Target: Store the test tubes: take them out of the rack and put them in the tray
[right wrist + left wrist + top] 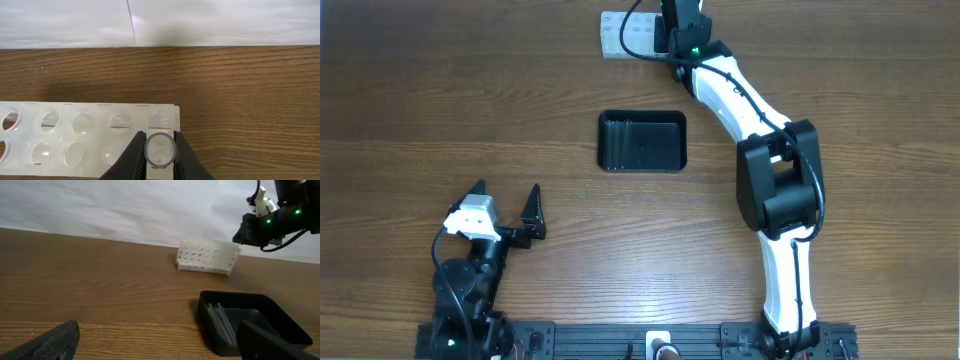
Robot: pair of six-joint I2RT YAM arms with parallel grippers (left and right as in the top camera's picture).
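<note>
The white test tube rack (623, 36) stands at the far edge of the table, also seen as the rack (207, 256) and the rack (75, 135). My right gripper (160, 152) is right over the rack's end, shut on the rim of a clear test tube (160, 149) that still stands in a hole. The black tray (642, 142) lies mid-table with several clear tubes (222, 320) lying in it. My left gripper (510, 205) rests open near the front left, holding nothing.
A white wall or sheet (160, 22) rises just behind the rack. Bare wooden tabletop (440, 110) stretches to the left of the tray and between the tray and the rack.
</note>
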